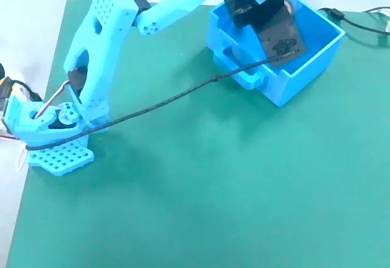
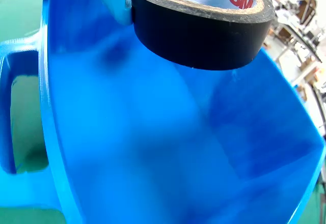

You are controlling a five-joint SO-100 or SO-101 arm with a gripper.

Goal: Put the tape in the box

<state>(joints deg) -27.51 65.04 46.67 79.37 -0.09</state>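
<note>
Glossy plastic box [image 2: 153, 147]; matt tape [image 2: 201, 38]

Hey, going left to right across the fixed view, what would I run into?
Robot base → blue arm → box, with the gripper down in it.

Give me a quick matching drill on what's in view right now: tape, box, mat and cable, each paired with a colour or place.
Things:
1. tape
2. box
3. mat
4. cable

Descriptions:
A. green, covering the table
B. black ring with a whitish core, above the blue interior in the wrist view
C. dark line running from the arm's base toward the bin
D. bright blue, open-topped, at the mat's far right in the fixed view

Pairs: 1-B, 2-D, 3-A, 4-C
</note>
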